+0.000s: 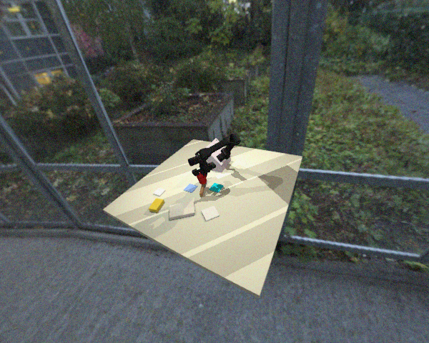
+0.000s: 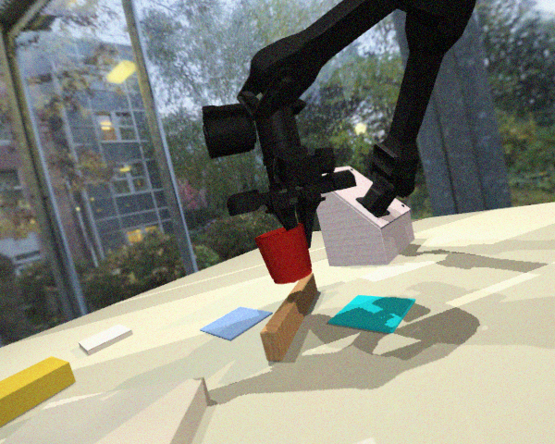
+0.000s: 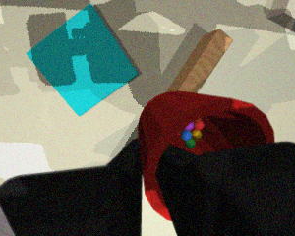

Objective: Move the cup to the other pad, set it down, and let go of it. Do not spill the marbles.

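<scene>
The red cup (image 1: 201,179) (image 2: 285,255) (image 3: 159,118) is held in the air, slightly tilted, above the wooden bar. Several coloured marbles (image 3: 191,135) lie inside it, seen in the wrist view. My gripper (image 1: 201,173) (image 2: 299,228) (image 3: 144,144) is shut on the cup's wall, one finger inside and one outside. The blue pad (image 1: 190,188) (image 2: 236,323) lies to one side of the bar, and is not seen in the wrist view. The teal pad (image 1: 216,187) (image 2: 371,313) (image 3: 83,61) lies on the bar's other side with nothing on it.
The wooden bar (image 1: 201,190) (image 2: 287,325) (image 3: 202,64) stands on the table between the pads. A yellow block (image 1: 156,205) (image 2: 24,394), a small white block (image 1: 159,191) (image 2: 104,339), a pale slab (image 1: 181,211) and a white square (image 1: 210,213) lie around. A pinkish box (image 2: 354,229) stands behind.
</scene>
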Tool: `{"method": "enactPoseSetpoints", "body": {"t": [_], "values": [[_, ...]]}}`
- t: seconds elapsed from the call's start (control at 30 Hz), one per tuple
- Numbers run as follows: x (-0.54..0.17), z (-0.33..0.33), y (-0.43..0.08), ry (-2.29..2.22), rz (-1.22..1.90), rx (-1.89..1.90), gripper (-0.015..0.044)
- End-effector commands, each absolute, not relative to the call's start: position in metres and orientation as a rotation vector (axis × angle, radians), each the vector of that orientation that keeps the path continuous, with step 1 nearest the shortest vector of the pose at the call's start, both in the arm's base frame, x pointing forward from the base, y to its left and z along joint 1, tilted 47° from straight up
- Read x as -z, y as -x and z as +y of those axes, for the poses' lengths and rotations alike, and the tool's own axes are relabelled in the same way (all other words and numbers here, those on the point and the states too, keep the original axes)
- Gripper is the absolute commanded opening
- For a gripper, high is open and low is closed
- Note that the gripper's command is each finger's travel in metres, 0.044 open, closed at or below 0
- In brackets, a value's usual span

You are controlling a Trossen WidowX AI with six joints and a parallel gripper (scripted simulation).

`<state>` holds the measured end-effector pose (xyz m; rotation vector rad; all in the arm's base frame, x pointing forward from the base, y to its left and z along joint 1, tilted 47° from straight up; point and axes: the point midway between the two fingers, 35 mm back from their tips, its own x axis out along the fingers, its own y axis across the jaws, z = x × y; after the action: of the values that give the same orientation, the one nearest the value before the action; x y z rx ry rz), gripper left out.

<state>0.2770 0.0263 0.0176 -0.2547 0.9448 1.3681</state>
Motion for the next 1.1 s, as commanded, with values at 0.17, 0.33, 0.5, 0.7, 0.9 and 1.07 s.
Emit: {"method": "enactPoseSetpoints", "body": {"t": [0.17,0.33,0.5,0.7,0.9,1.07], "values": [[-0.029,0.037,-0.268,0.243,0.947,-1.367,0.0000],[-0.036,0.042,-0.264,0.242,0.947,-1.367,0.0000],[-0.042,0.047,-0.259,0.242,0.947,-1.368,0.0000],[-0.049,0.053,-0.254,0.241,0.947,-1.368,0.0000],[-0.057,0.060,-0.249,0.241,0.947,-1.368,0.0000],[-0.063,0.065,-0.244,0.241,0.947,-1.368,0.0000]]}}
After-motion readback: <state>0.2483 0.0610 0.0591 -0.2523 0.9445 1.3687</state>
